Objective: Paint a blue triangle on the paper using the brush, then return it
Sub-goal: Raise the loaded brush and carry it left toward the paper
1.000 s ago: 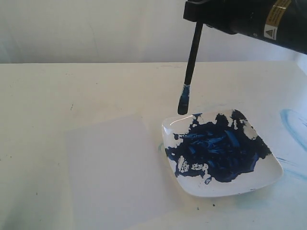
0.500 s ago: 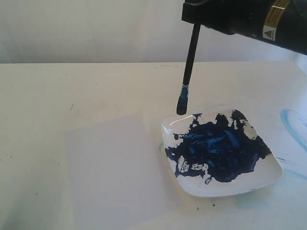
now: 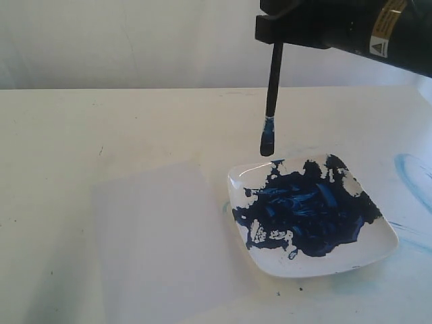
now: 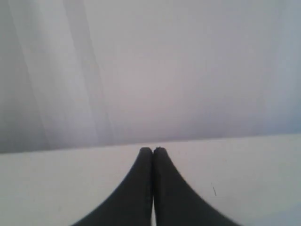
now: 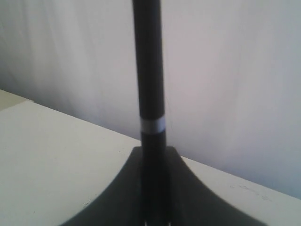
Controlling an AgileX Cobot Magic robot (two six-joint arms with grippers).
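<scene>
Although little is changed from a second back, the brush (image 3: 273,84) is now carried a touch further right and higher, and it's hung closer to upright. Its blue-stained bristle tip (image 3: 267,143) is held in the air just above the far edge of the white plate (image 3: 378,248), not touching it. The handle is clamped between the fingers of the right gripper (image 3: 277,35). The paper (image 3: 152,236) is left where it was, flat on the table (image 3: 61,135) just left of the plate, and looks plain. The dark-blue paint blotch (image 3: 307,209) is unchanged. The left gripper (image 4: 153,151) is seen only from its own wrist, pressed shut on nothing. From the right wrist the bristles are cut off, and the paper's near edge is cropped too.
</scene>
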